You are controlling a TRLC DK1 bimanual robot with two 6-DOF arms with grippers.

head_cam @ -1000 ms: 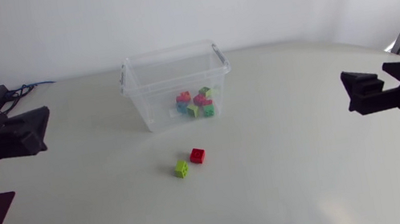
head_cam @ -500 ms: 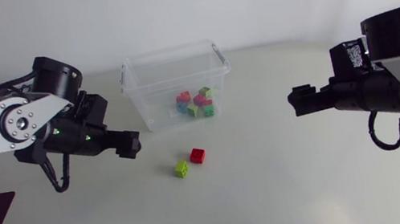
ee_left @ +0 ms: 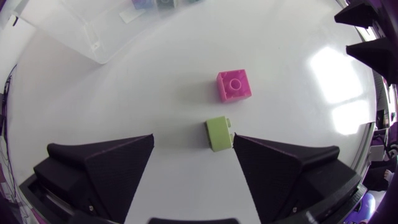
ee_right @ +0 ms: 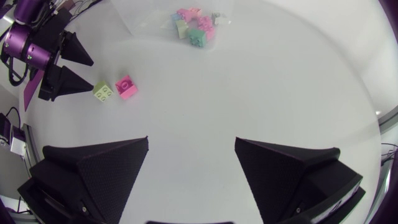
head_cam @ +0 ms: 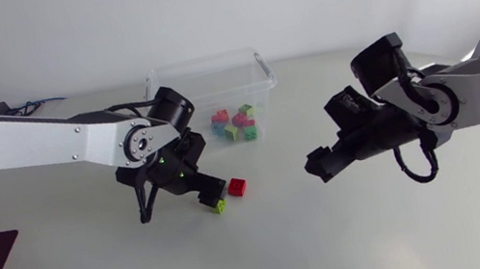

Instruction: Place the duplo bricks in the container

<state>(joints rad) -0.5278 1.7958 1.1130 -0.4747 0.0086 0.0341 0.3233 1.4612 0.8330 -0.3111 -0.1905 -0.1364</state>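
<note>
Left gripper [ee_left: 193, 138] astride brick [ee_left: 219, 134] (container [ee_left: 74, 34] beyond)

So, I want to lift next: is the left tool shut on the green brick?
Open. The left tool has the green brick between its fingers, close to one, well apart from the other.
</note>
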